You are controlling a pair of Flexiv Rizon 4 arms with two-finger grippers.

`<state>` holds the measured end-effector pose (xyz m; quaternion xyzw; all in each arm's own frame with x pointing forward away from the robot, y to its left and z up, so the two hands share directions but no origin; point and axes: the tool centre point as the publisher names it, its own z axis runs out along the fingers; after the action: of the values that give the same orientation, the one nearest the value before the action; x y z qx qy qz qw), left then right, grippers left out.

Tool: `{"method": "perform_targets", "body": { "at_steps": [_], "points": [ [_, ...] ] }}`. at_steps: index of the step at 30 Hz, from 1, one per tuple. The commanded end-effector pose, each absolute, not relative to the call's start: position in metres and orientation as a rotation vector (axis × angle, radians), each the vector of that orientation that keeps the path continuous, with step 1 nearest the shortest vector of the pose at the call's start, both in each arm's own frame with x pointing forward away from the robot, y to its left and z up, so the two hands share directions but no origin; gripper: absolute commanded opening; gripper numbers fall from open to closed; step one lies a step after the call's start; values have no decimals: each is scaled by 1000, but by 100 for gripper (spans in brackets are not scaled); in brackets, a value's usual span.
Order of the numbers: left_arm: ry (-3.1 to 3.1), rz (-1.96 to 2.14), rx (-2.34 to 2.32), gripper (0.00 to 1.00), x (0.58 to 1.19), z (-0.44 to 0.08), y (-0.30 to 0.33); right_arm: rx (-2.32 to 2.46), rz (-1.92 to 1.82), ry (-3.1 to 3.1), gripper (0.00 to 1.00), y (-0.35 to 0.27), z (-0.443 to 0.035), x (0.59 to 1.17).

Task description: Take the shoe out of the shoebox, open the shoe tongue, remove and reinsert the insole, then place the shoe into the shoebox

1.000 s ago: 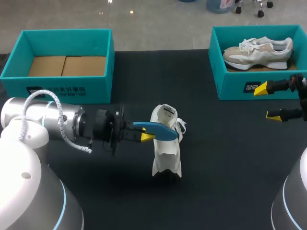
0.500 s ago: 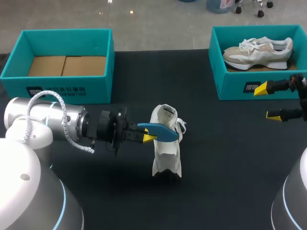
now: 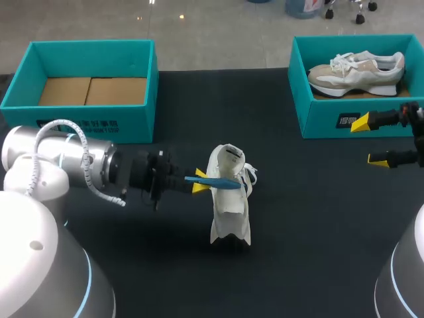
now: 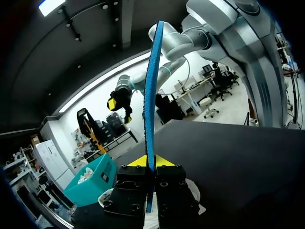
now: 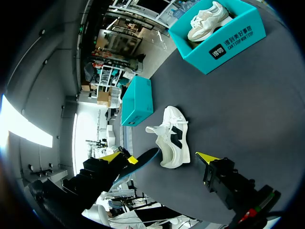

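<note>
Insole (image 3: 222, 180) pinched edge-on between left jaws, by shoe (image 3: 230, 215).

White print fronts the empty shoebox (image 3: 79, 124) and the other shoebox (image 3: 348, 121), illegible

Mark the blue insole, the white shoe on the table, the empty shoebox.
blue insole (image 3: 218, 181): head view, its middle.
white shoe (image 3: 230, 215): head view, upper below the insole.
empty shoebox (image 3: 132, 120): head view, front wall.

cnt: shoes (image 3: 230, 212) (image 3: 356, 71) x2 | shoeboxes (image 3: 26, 109) (image 3: 318, 119) x2 | insole (image 3: 213, 181) x1 | grippers (image 3: 201, 182) (image 3: 369, 140) x2 | tbl (image 3: 311, 232) x1
</note>
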<state>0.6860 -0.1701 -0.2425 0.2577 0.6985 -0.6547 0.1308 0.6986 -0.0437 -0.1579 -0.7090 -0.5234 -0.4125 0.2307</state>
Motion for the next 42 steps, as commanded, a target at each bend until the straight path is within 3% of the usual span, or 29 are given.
{"method": "perform_targets", "body": {
  "at_steps": [1,42],
  "points": [
    [2032,-1913,765,0,695,-249,-174,-1955,-1131,-1439,100,-43,-158,698],
    [1963,-1980,757,0,689,-281,-198,-1955,-1131,-1439,100,-43,-158,698]
  ]
}}
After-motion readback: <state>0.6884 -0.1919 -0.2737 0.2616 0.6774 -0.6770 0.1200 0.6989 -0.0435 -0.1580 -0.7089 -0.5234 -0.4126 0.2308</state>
